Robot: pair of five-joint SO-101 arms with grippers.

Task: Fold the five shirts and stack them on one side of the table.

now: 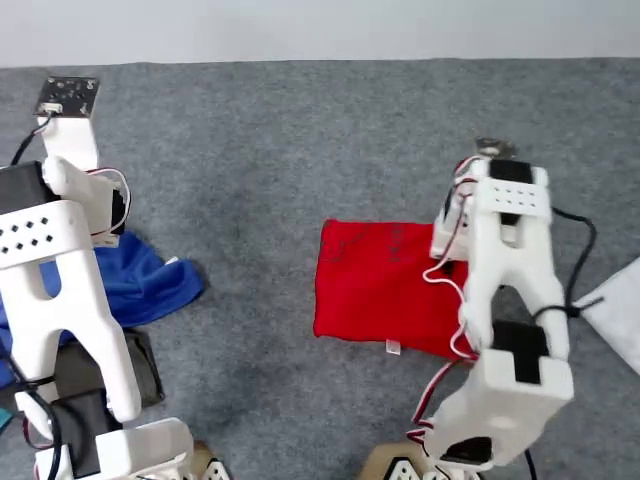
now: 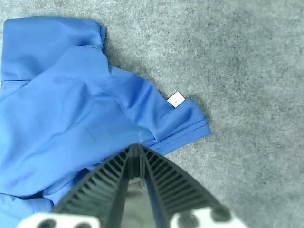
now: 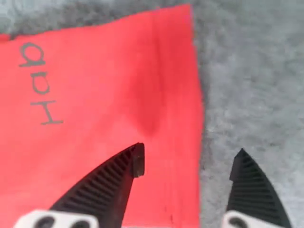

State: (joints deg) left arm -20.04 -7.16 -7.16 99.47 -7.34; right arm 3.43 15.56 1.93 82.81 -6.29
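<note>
A folded red shirt (image 1: 375,285) with grey lettering lies right of the table's middle. My right arm (image 1: 505,250) stands over its right side. My right gripper (image 3: 190,161) is open and straddles an edge of the red shirt (image 3: 95,95), one finger over the cloth and the other over the grey surface. A crumpled blue shirt (image 1: 140,280) lies at the left, under my left arm (image 1: 60,260). My left gripper (image 2: 138,148) is shut, its tips high over the blue shirt (image 2: 61,104), which has a small white tag (image 2: 176,99).
Dark shirts (image 1: 75,365) are piled at the front left, beside the blue one. A pale shirt (image 1: 620,310) lies at the right edge. Grey felt (image 1: 250,150) covers the table, bare across the back and in the middle.
</note>
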